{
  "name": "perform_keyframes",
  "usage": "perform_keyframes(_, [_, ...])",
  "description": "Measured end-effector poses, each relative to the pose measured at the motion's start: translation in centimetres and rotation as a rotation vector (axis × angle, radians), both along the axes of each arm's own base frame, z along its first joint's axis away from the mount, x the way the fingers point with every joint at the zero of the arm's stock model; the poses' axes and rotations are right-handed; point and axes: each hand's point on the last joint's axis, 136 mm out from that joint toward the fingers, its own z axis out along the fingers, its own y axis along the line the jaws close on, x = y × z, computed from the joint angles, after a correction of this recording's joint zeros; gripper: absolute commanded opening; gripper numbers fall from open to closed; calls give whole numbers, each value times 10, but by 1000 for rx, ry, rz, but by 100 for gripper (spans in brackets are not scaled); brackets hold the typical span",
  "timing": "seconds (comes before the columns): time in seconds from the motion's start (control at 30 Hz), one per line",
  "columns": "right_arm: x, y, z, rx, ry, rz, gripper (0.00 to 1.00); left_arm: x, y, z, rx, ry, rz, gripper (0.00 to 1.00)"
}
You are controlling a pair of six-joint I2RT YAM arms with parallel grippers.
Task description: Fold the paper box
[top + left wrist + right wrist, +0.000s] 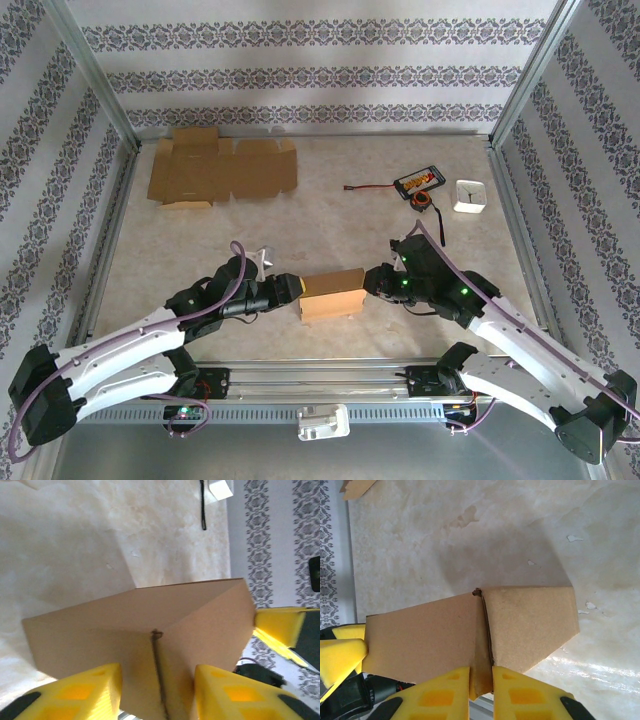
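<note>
The top view takes in a flat cardboard blank [222,168] at upper left and a black device [420,182], tape measure [424,201] and small white box [470,195] at upper right. The wrist views show the seam of the paper box [332,293] close up.

The beige marbled table [330,220] is ringed by patterned walls [300,70], and the paper box sits at lower centre.

The left end effector [157,670] is partly open, its fingers straddling the seam. The right end effector [481,672] is nearly closed, pinching the box's edge.
</note>
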Motion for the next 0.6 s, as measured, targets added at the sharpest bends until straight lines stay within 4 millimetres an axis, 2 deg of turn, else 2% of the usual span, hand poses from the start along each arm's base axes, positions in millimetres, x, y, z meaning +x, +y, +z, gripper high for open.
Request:
perform_keyframes(0.1, [2,-2,-2,-6,-7,-8,12,2,-2,-1,-20,13,12,21])
perform_keyframes(0.27, [2,-4,-4,-37,-33,10,12,-1,-1,-3,-41,27,25,15])
perform_keyframes(0.37, [1,-4,-7,-46,-54,20,13,-8,1,-7,-57,23,33,14])
perform_keyframes(0.5, [-1,-4,-6,-38,-64,25,13,-18,1,-5,-97,3,17,21])
perform_keyframes(0.6, [0,-3,-6,-38,-65,27,13,-21,0,-5,-93,-8,3,21])
